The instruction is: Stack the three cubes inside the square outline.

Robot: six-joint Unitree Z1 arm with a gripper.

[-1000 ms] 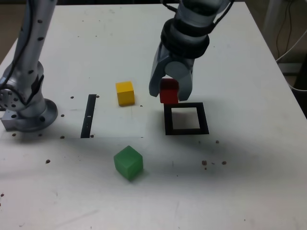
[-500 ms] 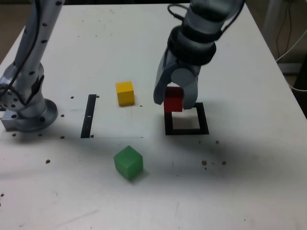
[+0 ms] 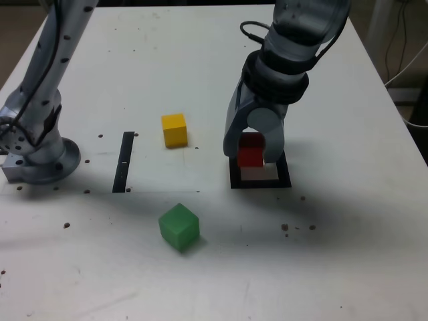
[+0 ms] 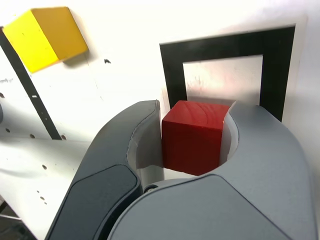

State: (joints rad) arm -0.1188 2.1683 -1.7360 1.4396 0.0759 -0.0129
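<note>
One red cube (image 4: 192, 136) pinched between gripper (image 3: 255, 148) jaws, over the square outline (image 3: 285, 179)

My work surface is a white table (image 3: 348, 267), and it fills nearly the whole exterior view. A narrow black strip (image 3: 124, 162) lies flat on it, left of centre, running almost straight up and down the frame. Small dark specks (image 3: 297, 227) dot the tabletop, mostly across the lower half and around the strip. Past the table's right edge, at the upper right of the frame, I see a white cable (image 3: 408, 63) trailing down.
</note>
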